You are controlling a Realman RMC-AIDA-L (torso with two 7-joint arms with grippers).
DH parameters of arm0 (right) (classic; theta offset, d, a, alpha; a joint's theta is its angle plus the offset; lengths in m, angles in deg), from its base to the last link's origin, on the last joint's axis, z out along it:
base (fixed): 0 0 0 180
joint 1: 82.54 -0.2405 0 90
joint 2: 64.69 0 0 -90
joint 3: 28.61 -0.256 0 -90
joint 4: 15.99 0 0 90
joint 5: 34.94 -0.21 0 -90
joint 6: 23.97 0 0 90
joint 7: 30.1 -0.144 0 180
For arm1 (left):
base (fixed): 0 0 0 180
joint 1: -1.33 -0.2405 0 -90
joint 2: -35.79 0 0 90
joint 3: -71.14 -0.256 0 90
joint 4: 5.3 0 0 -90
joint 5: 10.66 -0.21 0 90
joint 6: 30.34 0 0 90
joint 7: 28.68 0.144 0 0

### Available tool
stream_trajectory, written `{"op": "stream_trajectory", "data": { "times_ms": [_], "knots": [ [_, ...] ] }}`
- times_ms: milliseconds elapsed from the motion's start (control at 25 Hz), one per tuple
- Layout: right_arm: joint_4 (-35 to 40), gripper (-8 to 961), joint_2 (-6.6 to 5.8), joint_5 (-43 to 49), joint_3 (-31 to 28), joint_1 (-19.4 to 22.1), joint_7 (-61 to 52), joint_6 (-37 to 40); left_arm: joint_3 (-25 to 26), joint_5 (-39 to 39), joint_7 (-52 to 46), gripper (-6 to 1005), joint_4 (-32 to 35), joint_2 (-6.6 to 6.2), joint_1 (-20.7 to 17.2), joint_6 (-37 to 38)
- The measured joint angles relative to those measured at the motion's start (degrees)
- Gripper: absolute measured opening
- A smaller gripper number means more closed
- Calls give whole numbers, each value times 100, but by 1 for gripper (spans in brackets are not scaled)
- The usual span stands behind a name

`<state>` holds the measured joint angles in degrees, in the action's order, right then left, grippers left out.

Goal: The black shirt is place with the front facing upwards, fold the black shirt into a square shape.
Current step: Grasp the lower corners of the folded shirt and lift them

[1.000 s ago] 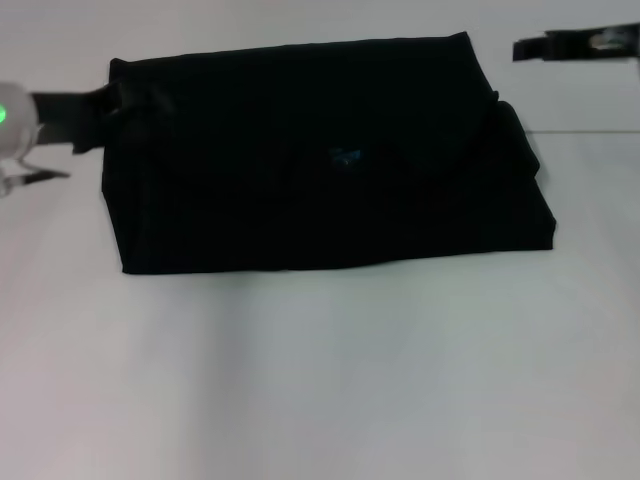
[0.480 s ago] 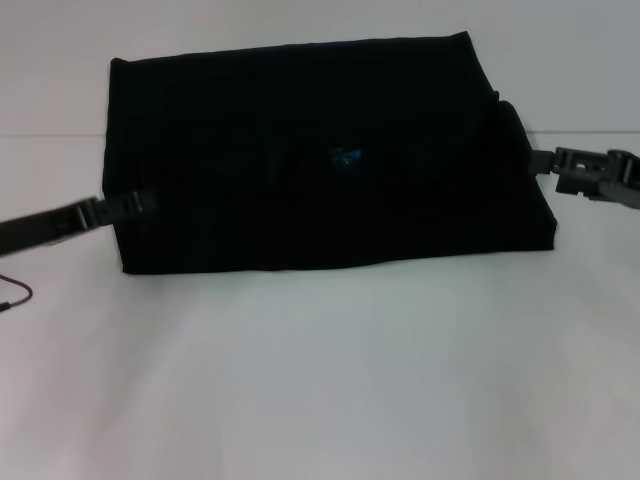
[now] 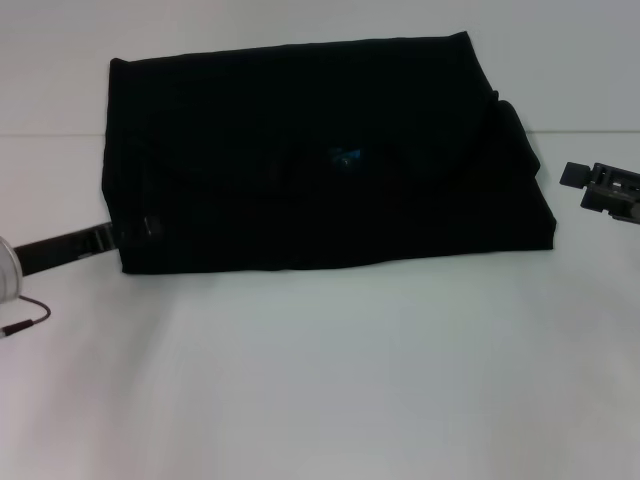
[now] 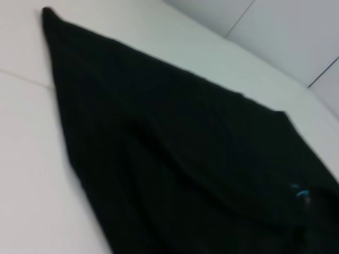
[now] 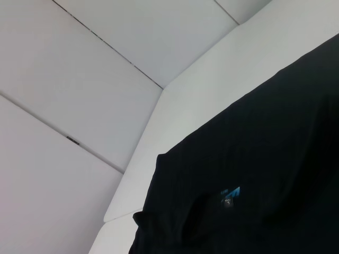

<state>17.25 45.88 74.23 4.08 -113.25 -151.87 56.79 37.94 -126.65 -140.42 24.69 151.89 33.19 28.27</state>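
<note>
Black cotton, the black shirt (image 3: 320,160) lies folded into a wide rectangle on the white counter (image 3: 330,380), filling the far half of the head view. A small blue neck label (image 3: 347,156) shows near its middle; its writing is too small to read. The left claw (image 3: 135,228) reaches in from 9 o'clock, its tip at the shirt's near left corner, though I cannot tell if it grips the cloth. The right claw (image 3: 608,190) hangs at 3 o'clock, apart from the shirt's right edge; its opening cannot be told.
</note>
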Motion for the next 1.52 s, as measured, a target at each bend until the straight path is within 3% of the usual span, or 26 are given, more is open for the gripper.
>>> {"op": "stream_trajectory", "data": {
  "times_ms": [240,760,1040,1200,1280,1400,1520],
  "knots": [
    [-2,916,-9,-2,0,-45,2,-67,-357,-252,-218,667,-121,30,149,-452],
    [-3,916,-10,-36,-121,-17,-40,-17,-727,-421,-509,589,37,112,197,-612],
    [4,917,-85,69,-70,-88,-145,-52,-729,-420,-638,268,87,100,183,-495],
    [63,917,-258,629,-60,-287,-597,-99,-685,-428,-924,115,94,9,178,-195],
    [71,917,-386,1064,-48,-472,-864,-103,-620,-424,-1178,96,101,-85,216,67],
    [99,916,-580,1812,-4,-829,-1282,-145,-563,-415,-1702,68,94,-291,362,420],
    [188,916,-659,2672,96,-1194,-1707,-376,-505,-435,-2186,40,-49,-529,600,625]
  ]
}}
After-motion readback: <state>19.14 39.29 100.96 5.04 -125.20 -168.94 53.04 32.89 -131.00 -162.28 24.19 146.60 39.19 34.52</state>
